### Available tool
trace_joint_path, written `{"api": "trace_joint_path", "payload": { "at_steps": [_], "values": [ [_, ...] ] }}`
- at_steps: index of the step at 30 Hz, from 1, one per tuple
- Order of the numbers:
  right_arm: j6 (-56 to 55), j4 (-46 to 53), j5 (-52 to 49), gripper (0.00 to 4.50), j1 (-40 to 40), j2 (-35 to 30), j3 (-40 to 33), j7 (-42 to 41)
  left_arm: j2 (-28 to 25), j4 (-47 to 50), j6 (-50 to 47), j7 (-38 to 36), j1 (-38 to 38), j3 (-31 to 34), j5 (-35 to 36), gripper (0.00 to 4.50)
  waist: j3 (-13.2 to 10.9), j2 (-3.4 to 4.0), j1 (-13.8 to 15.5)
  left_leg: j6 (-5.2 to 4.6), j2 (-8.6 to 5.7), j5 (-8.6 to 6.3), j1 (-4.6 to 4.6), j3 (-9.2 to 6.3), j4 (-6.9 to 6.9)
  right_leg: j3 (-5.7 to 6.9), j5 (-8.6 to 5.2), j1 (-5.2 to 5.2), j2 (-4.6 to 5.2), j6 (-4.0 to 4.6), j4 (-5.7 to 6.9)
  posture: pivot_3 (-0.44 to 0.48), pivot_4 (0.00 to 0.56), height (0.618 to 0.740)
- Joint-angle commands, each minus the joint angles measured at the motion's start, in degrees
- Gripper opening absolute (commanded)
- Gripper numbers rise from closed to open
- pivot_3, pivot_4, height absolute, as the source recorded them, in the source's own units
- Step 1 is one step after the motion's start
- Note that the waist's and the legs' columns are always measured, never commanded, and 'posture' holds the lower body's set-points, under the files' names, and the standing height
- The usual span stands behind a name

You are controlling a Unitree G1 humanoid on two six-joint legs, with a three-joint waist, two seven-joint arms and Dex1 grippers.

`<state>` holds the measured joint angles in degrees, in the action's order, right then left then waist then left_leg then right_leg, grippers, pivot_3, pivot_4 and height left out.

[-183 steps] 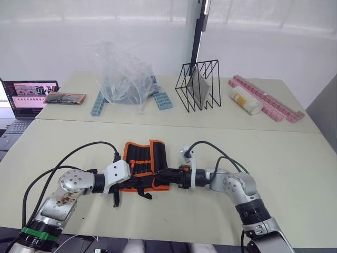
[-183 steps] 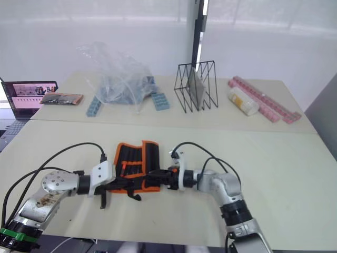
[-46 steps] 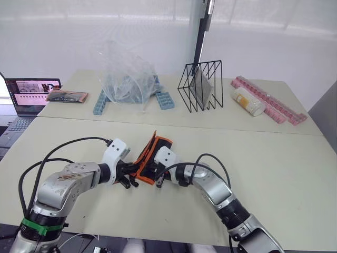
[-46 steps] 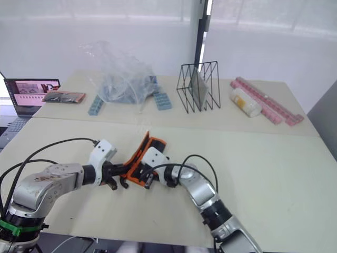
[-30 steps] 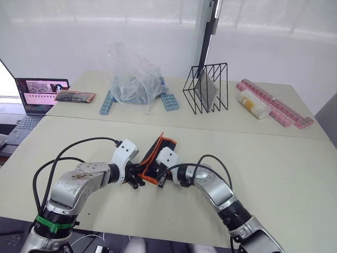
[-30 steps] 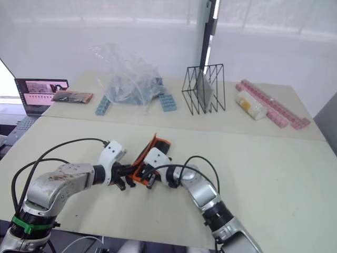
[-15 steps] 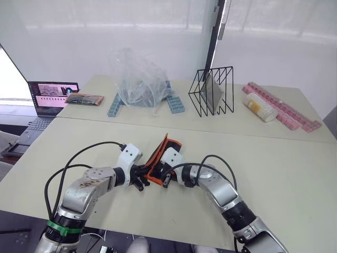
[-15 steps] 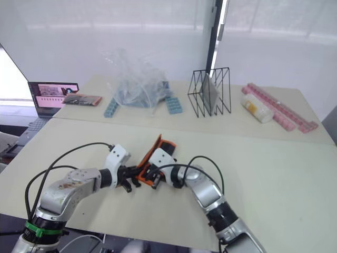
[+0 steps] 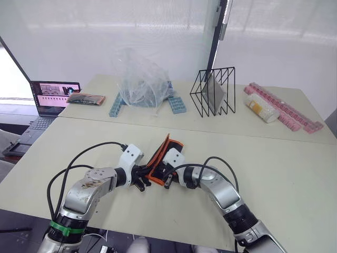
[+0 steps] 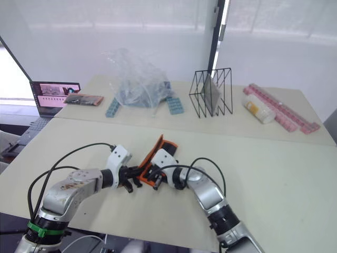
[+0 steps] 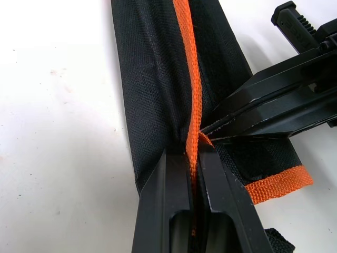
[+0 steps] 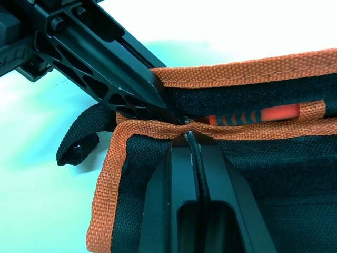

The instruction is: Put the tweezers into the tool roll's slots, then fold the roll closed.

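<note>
The tool roll (image 9: 162, 154) is folded over and stands tilted on its edge on the near table, black with orange edging. My left gripper (image 9: 141, 180) comes in from the left and is shut on the orange edge (image 11: 191, 105). Coming from the right, my right gripper (image 9: 166, 178) is shut on the roll's orange-trimmed flap (image 12: 158, 129), its tips meeting the left gripper's tips. The black strap (image 12: 84, 139) loops loose below the corner. An orange ribbed piece (image 12: 253, 115) shows between the layers. The rest of the tweezers is hidden.
On the far table stand a black wire rack (image 9: 213, 97), a crumpled clear plastic bag (image 9: 139, 79) over blue blocks (image 9: 176, 104), pink strips (image 9: 287, 112) and a pale cylinder (image 9: 261, 108). A laptop (image 9: 52, 95) and a dark packet (image 9: 84, 98) sit far left.
Six seconds ago the roll lay open and flat; now it is folded and raised on edge between both grippers. Over the last half second mainly the camera shifted.
</note>
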<state>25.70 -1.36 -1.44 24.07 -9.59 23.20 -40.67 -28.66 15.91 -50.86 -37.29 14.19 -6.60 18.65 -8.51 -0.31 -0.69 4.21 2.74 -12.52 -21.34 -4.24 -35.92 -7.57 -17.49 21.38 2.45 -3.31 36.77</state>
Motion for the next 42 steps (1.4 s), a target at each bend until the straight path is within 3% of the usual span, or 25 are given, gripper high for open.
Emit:
{"api": "trace_joint_path", "payload": {
  "at_steps": [1,2,4,7,12,21,30,36,42],
  "values": [
    [0.6,1.5,-1.3,0.00,-1.0,0.6,1.0,-0.9,1.2,-4.6,-2.2,-1.2,-1.9,-7.4,-0.9,0.05,0.0,-0.25,0.8,-0.01,0.34,-0.01,0.07,0.83,0.08,-0.57,0.02,0.49,-0.10,0.04,0.11,0.000,0.150,0.720],
    [0.8,1.8,-1.3,0.00,-1.1,0.6,0.9,-0.9,1.1,-4.8,-2.1,-1.4,-1.8,-7.4,-1.0,0.05,0.1,-0.05,0.7,-0.05,0.71,-0.03,-0.05,1.94,0.21,-1.14,0.07,0.90,-0.20,0.03,0.18,0.000,0.150,0.720],
    [1.2,2.5,-1.5,0.00,-1.2,0.5,0.9,-1.1,1.0,-5.0,-2.0,-1.7,-1.6,-7.3,-1.2,0.05,0.2,-0.01,0.3,-0.28,0.05,0.05,-0.41,1.33,0.08,-1.30,0.19,0.79,-0.16,-0.19,0.18,0.000,0.150,0.720],
    [1.6,3.7,-2.5,0.00,-1.4,0.3,0.4,-1.6,1.0,-5.1,-2.1,-2.0,-1.3,-7.3,-1.2,0.05,0.3,-0.35,0.1,-0.28,-0.02,0.06,-0.59,1.16,0.01,-1.26,0.17,0.74,-0.14,-0.24,0.02,0.000,0.150,0.720],
    [3.0,7.2,-5.1,0.00,-1.6,0.5,-1.2,-2.1,1.2,-5.1,-2.1,-2.4,-1.1,-7.5,-1.4,0.05,0.3,-0.39,0.2,-0.29,-0.10,0.07,-0.77,0.96,-0.03,-1.20,0.40,0.74,-0.13,-0.71,-0.03,0.000,0.150,0.720],
    [5.5,14.9,-13.1,0.00,-0.9,0.4,-6.3,-3.3,0.7,-5.4,-1.8,-2.8,-0.9,-8.6,-2.3,0.05,0.2,-0.43,0.2,-0.31,-0.18,0.08,-0.92,0.77,-0.06,-1.11,0.39,0.75,-0.10,-0.75,-0.06,0.000,0.150,0.720],
    [5.4,14.4,-17.7,0.00,-0.3,-3.4,-13.0,-2.9,-0.6,-5.9,-0.6,-4.1,0.2,-10.8,-4.4,0.05,0.2,-0.45,0.5,-0.32,-0.29,0.09,-0.98,0.74,-0.06,-1.07,0.38,0.72,0.03,-0.78,-0.14,0.000,0.150,0.720],
    [4.9,12.7,-17.2,0.00,1.1,-2.6,-12.9,-1.4,-0.8,-6.1,-0.7,-4.1,1.2,-11.9,-5.4,0.05,0.2,-0.44,0.5,-0.36,-0.28,0.11,-0.97,0.73,-0.04,-1.07,0.38,0.73,0.02,-0.79,-0.12,0.000,0.150,0.720],
    [3.4,12.8,-16.8,0.00,-2.8,-5.7,-13.2,-2.3,-1.3,-5.4,-1.5,-4.4,2.1,-12.0,-5.9,0.05,0.2,-0.44,0.8,-0.43,-0.40,0.15,-1.05,0.67,-0.06,-1.09,0.38,0.64,0.09,-0.82,-0.30,0.000,0.150,0.720]
  ]
}}
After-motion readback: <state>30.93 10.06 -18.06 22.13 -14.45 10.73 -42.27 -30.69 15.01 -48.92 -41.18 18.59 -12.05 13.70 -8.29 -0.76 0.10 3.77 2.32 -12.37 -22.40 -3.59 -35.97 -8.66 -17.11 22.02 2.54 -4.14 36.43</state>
